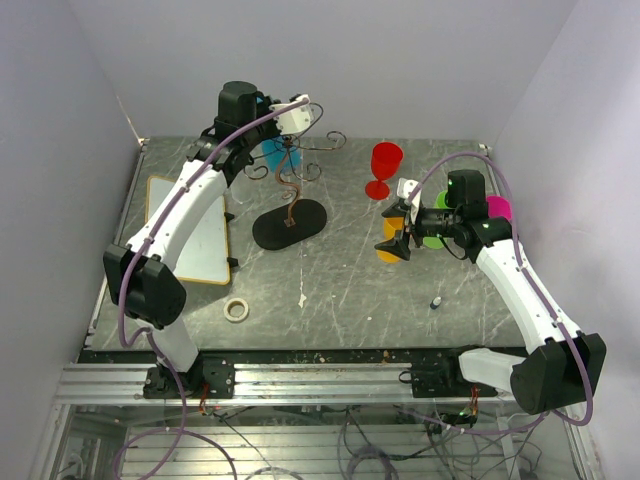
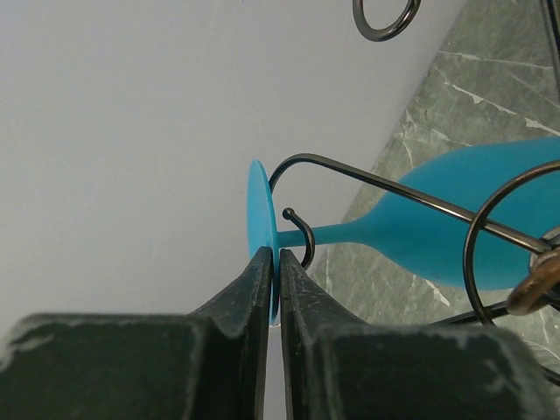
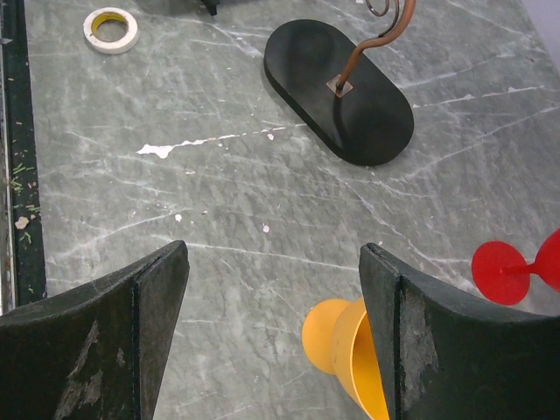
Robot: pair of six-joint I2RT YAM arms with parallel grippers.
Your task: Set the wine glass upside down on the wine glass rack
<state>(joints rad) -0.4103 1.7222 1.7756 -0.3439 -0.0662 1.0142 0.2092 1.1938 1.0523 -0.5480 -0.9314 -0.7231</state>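
A blue wine glass (image 2: 455, 227) hangs upside down, its stem threaded through a curled hook (image 2: 304, 238) of the dark wire rack (image 1: 290, 218). My left gripper (image 2: 273, 258) is shut on the glass's flat foot (image 2: 259, 206), up at the rack's scroll arms (image 1: 318, 142) near the back wall. In the top view the blue bowl (image 1: 272, 152) shows just below the left gripper (image 1: 283, 128). My right gripper (image 3: 273, 249) is open and empty, held over the table right of the rack's black oval base (image 3: 341, 92).
An orange glass (image 3: 337, 337) sits under the right gripper's right finger. A red glass (image 1: 385, 165) stands behind it, with green (image 1: 432, 238) and magenta (image 1: 498, 208) ones by the right arm. A tape roll (image 1: 236, 309) and a white board (image 1: 195, 235) lie at the left.
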